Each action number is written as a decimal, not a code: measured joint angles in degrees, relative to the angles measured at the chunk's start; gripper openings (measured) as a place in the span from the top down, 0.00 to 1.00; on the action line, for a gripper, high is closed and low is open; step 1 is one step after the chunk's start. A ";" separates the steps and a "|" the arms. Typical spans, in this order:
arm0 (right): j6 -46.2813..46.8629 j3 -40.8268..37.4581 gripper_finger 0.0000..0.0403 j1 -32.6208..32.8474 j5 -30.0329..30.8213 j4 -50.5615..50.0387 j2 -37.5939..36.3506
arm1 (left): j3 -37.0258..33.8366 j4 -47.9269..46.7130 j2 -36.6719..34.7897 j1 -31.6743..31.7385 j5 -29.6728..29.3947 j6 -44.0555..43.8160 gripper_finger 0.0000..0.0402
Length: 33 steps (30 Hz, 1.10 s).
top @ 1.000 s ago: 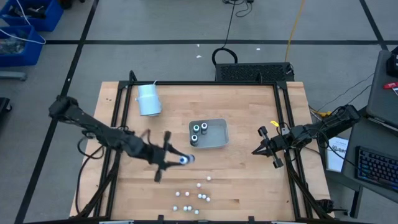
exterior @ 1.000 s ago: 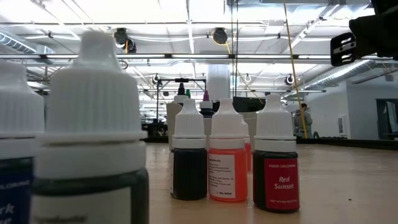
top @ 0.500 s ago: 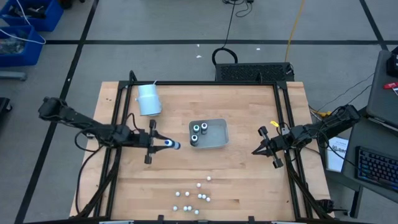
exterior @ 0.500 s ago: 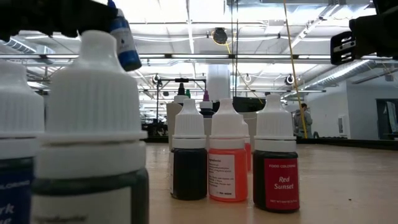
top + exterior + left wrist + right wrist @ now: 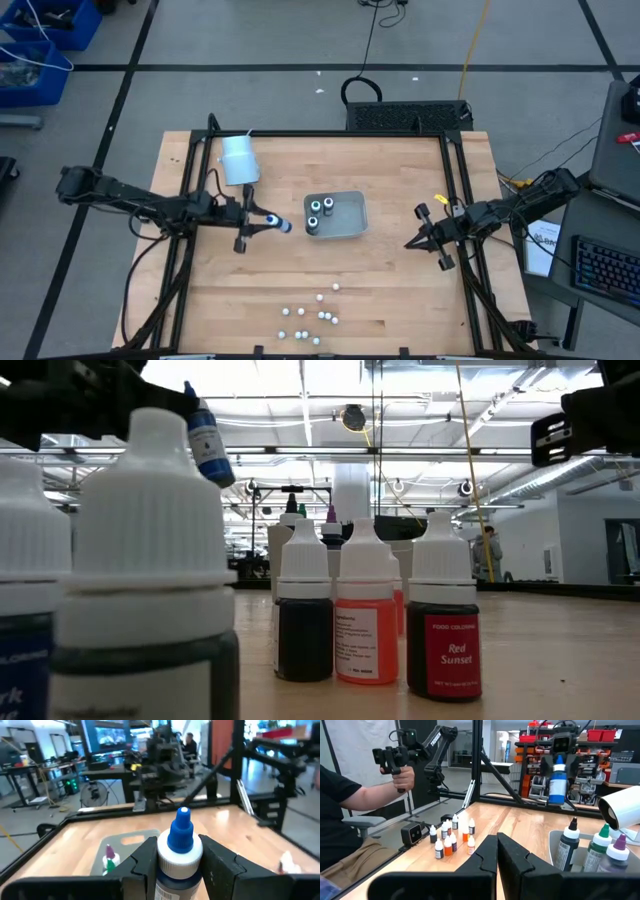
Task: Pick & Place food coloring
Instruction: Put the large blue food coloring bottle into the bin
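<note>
My left gripper [image 5: 277, 225] is shut on a blue-capped food coloring bottle [image 5: 180, 845], held in the air just left of the clear tray [image 5: 350, 228]. The same bottle also shows from across the table [image 5: 557, 782] and from table height [image 5: 205, 440]. Three taller bottles [image 5: 318, 212] stand upright in the tray. Several small food coloring bottles [image 5: 305, 320] stand on their bases near the table's front edge. My right gripper [image 5: 410, 244] waits shut near the table's right edge, touching nothing. My left gripper pinches the bottle between its two fingers [image 5: 147, 857] at the white collar [image 5: 166, 859] under the blue cap. The fingers come level from the table's left. The bottle is lifted clear of the table, cap up and somewhat tilted [image 5: 205, 440], its body hanging below the fingers.
A pale cup [image 5: 240, 160] lies on its side at the far left of the table. A black frame [image 5: 185, 200] runs along the table's sides. A person [image 5: 350, 805] sits beyond the table holding a handle. Bare wood lies between the tray and the small bottles.
My left gripper has carried the blue bottle from the middle of the table toward the far edge and a little left, drawing back and rolling slightly. It now stands beside the tray's left side. The bottle has stayed in the hold, clear of the table.
</note>
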 joint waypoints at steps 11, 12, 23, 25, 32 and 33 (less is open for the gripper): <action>0.85 0.00 1.00 0.00 0.26 0.85 2.30 | 8.47 -2.38 4.95 1.49 1.44 -6.94 0.70; 0.85 0.00 1.00 -0.02 0.26 1.23 2.44 | 11.25 -4.19 6.98 1.18 1.45 -6.53 0.70; 2.38 -0.02 1.00 0.00 0.23 1.28 2.56 | 38.98 -13.82 33.27 0.53 -1.66 -4.44 0.70; 2.38 0.00 1.00 0.00 0.21 1.27 2.56 | 41.84 -15.04 37.18 0.56 -2.95 -4.99 0.70; 1.21 0.00 1.00 0.00 0.14 1.18 2.56 | 46.31 -15.31 46.21 0.71 -7.67 -6.54 0.70; 0.97 0.00 1.00 0.00 0.11 1.18 2.56 | 46.31 -15.50 46.68 0.71 -7.73 -6.54 0.70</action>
